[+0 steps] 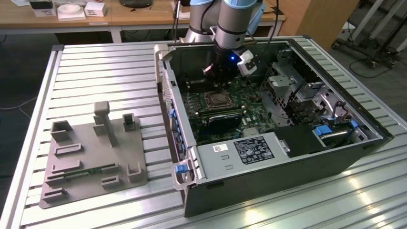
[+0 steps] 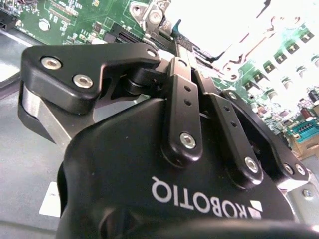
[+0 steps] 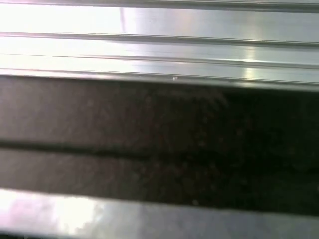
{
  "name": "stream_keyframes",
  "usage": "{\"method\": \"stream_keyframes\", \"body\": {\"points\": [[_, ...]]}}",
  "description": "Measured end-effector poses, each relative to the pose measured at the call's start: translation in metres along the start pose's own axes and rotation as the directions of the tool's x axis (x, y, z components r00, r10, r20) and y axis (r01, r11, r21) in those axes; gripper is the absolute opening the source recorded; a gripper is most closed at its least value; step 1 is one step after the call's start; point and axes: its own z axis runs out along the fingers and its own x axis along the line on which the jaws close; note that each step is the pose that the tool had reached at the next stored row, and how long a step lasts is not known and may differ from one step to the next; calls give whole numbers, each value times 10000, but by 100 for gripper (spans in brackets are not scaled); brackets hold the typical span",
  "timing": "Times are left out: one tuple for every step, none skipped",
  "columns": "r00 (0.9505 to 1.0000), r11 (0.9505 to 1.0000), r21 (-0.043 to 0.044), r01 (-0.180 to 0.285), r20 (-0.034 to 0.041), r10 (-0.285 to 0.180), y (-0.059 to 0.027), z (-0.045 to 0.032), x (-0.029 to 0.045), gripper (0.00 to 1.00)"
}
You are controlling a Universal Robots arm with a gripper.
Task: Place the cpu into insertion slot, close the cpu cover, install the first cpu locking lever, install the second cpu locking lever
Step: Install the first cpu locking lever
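Gripper (image 1: 218, 78) reaches down into open computer case (image 1: 343, 157) on slatted counter (image 1: 102, 76), hovering just above insertion slot (image 1: 217, 100) on green motherboard (image 1: 254, 105). Finger spread: closed. Slot sits mid-board, silver rim visible. Grey fixture block (image 1: 95, 157) lies on counter, well apart toward exterior view's left.

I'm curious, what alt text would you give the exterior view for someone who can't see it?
A robot arm reaches down into an open computer case lying on a slatted metal table, its end effector poised just above the insertion slot on the green motherboard. A grey plastic fixture with upright holders sits toward the exterior view's left.
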Motion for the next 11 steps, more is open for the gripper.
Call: {"method": "stream_keyframes", "body": {"points": [[10000,10000,-1,0,0,0,1,-9,0,11],[10000,10000,-2,0,-1,0,1,-17,0,11],[10000,10000,-8,0,-1,0,1,-24,0,11],[10000,10000,-21,0,0,0,2,-29,0,11],[10000,10000,-36,0,2,0,2,-31,2,11],[10000,10000,-50,0,4,0,2,-31,6,11],[10000,10000,-62,0,4,0,2,-32,11,11],[10000,10000,-73,-1,3,1,3,-32,19,11],[10000,10000,-83,0,4,1,3,-32,26,11],[10000,10000,-97,-1,5,1,4,-32,35,11],[10000,9999,-111,-1,7,1,4,-33,45,11]]}}
